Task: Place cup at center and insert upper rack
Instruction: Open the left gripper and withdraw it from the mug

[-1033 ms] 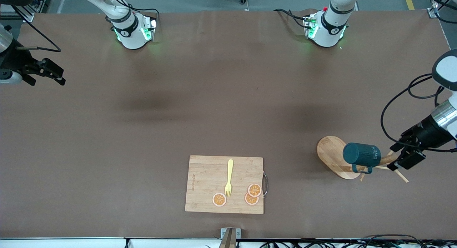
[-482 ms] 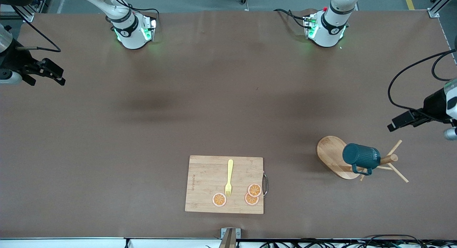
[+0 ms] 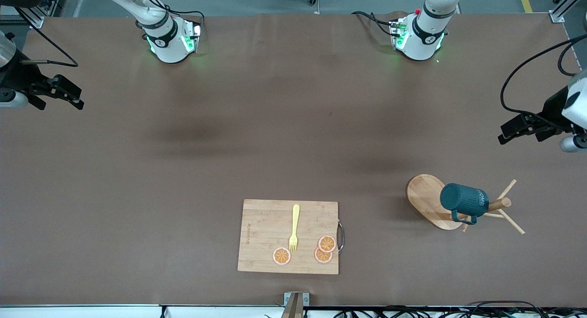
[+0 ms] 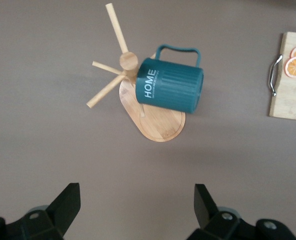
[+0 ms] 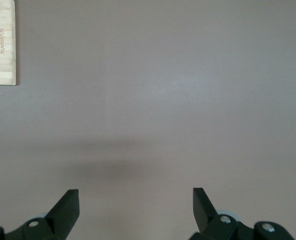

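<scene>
The upper rack (image 3: 429,199), a light wooden mug tree with an oval base, stands near the left arm's end of the table. The teal cup (image 3: 464,200) rests sideways up among its pegs, handle outward; how it hooks on is hidden. In the left wrist view the rack (image 4: 158,125) and the cup (image 4: 170,85) with white lettering lie ahead of the fingers. My left gripper (image 3: 508,134) hangs open and empty over bare table, apart from the rack; its own view shows the gripper (image 4: 136,200) open. My right gripper (image 3: 75,98) waits open at the right arm's end, also seen as the gripper (image 5: 136,197) over bare table.
A bamboo cutting board (image 3: 261,226) lies near the front camera's edge at mid-table, carrying a yellow fork (image 3: 294,226) and three orange slices (image 3: 326,243). Its corners show as the board (image 4: 290,90) and the board (image 5: 1,42). The arms' bases (image 3: 169,38) stand along the table's edge.
My left gripper has drawn away from the rack's pegs and risen toward the bases' side. The cup and rack have stayed put. The right arm has not moved.
</scene>
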Robot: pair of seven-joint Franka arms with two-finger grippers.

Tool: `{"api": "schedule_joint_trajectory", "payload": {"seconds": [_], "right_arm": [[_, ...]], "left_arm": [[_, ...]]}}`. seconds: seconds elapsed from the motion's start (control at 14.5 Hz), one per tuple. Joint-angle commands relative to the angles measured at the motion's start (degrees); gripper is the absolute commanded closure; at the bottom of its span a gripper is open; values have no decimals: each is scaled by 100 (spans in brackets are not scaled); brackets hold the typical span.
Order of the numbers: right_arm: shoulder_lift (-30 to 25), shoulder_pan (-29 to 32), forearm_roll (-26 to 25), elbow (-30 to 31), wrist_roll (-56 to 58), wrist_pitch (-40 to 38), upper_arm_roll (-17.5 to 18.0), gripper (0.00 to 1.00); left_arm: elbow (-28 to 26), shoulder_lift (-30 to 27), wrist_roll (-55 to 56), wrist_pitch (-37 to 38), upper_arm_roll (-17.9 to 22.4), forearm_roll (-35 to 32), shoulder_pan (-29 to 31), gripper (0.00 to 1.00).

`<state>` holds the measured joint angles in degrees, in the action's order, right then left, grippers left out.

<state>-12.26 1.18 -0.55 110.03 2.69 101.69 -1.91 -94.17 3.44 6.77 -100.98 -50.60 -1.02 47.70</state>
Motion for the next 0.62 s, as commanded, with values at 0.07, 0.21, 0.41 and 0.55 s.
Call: {"api": "schedule_joint_trajectory", "payload": {"seconds": [0.07,0.21,0.41,0.55], "right_arm": [[-162,93,20,168,21,88,50,0],[-162,93,20,168,30,88,50,0],[-162,84,20,150,30,88,50,0],[-162,67,20,150,39,88,59,0]], "left_arm": [[258,-159,-80,394,1354,23,-1513,0],[346,-203,-71,413,2471,23,-2673,0],[574,-185,-80,404,3493,206,-3678,0],[627,-177,-88,404,3880,462,-4030,0]]}}
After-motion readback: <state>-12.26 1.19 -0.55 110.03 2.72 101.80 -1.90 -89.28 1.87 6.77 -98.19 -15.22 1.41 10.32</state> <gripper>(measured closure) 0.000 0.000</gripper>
